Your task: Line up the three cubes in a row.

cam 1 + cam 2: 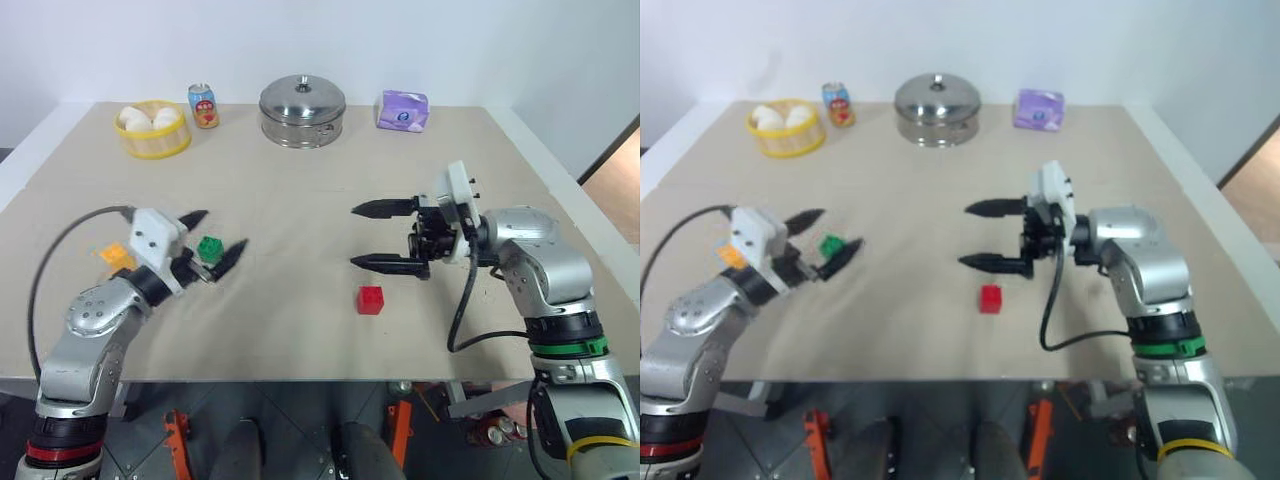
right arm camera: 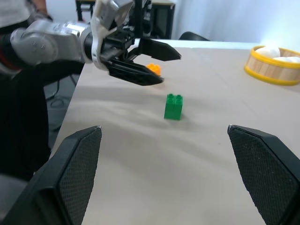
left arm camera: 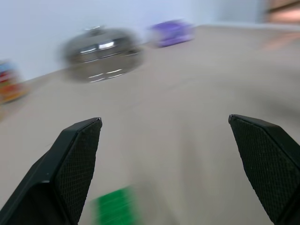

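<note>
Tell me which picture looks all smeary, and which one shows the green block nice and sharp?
The left wrist view is smeary: the green block, the steel pot and the purple pack are all blurred there. The right wrist view is sharp: there the green block shows its studs clearly and casts a soft shadow on the table.

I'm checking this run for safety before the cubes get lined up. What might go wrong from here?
The left gripper hovers open by the green cube; a finger may knock it aside. The orange cube sits partly hidden behind that arm and could be swept away. The red cube lies nearer the table's front edge.
</note>
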You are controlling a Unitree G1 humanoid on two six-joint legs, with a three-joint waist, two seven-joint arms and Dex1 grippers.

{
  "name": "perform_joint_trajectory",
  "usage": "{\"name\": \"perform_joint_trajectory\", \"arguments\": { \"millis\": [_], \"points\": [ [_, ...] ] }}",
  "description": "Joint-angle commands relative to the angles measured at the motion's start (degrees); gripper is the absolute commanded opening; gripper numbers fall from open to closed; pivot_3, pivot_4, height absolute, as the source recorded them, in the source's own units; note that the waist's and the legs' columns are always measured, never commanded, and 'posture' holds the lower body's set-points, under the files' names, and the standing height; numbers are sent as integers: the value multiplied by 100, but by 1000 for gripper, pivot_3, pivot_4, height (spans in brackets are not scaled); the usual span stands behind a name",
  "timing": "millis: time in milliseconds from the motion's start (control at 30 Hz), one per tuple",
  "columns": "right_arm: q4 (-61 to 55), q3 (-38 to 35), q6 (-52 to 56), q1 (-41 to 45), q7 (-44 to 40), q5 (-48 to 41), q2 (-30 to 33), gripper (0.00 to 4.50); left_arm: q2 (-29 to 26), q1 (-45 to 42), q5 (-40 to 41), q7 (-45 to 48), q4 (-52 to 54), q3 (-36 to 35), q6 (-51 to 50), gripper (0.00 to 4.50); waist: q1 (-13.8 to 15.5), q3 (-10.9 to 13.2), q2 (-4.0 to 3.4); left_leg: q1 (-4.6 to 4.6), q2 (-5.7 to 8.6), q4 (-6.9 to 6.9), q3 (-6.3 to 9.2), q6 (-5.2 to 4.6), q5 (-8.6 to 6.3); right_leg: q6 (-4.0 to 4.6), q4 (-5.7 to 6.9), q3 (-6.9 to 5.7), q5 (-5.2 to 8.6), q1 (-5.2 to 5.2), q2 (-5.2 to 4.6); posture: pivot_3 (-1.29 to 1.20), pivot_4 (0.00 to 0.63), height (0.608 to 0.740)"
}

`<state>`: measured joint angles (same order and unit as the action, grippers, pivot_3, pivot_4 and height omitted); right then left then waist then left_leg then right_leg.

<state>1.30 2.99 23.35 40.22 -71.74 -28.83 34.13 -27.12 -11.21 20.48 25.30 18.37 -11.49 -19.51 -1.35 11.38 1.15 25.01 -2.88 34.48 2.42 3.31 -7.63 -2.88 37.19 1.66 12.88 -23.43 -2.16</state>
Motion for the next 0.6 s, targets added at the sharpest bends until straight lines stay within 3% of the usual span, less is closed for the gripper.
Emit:
{"name": "perform_joint_trajectory", "arguments": {
  "millis": [33, 267, 600],
  "points": [
    [27, 96, -146, 236, 125, 117, -200, 4448, 284, -200, -250, -758, -62, -137, -173, 4500, 5, 0, 0, 3, 1, 2, 0, 0, 0, -2, -1, 0, -1, 0, 0, 0, 150, 739],
    [532, 283, -534, 411, 8, 432, -449, 4448, 685, -326, -626, -1103, -820, 268, -363, 4500, 8, -1, 1, 4, 3, 2, 3, 0, 0, -11, 0, 0, -6, -1, 2, 0, 150, 739],
    [546, 252, -596, 450, 11, 452, -530, 4448, 800, -605, -958, -1015, -1452, 647, -217, 4500, 7, -1, 1, 4, 2, 1, 5, 0, 0, -12, 0, 0, -8, -2, 5, 0, 150, 739]
  ]
}}
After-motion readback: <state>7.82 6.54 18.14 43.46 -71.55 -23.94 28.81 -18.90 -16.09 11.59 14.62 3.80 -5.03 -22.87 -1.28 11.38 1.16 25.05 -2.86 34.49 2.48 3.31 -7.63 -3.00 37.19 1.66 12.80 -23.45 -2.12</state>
